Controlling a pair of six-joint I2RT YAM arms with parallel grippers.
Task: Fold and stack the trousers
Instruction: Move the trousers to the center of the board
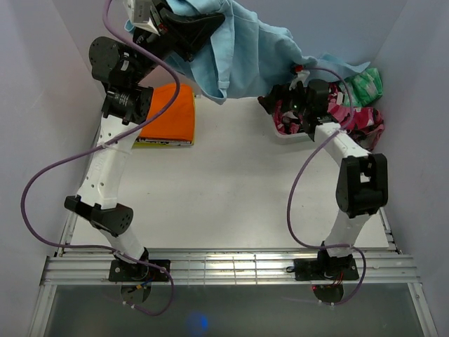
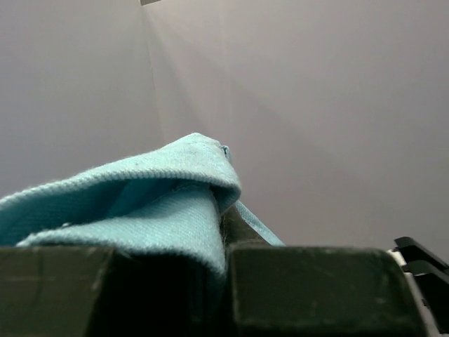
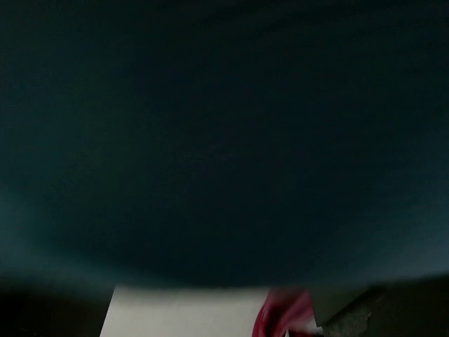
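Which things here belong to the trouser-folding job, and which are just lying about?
Job: light sky-blue soft cloth trousers, held up by the left gripper.
Lying about: orange folded garment; pink camouflage-patterned garment; green patterned cloth.

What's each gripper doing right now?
Left gripper: shut on the trousers.
Right gripper: open; its wrist view is dark.

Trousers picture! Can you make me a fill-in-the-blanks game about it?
1. The left gripper holds up the ___ trousers.
2. The folded garment lying flat beside the left arm is coloured ___.
3. The pink camouflage garment lies at the far ___ of the table.

Missing words: blue; orange; right.
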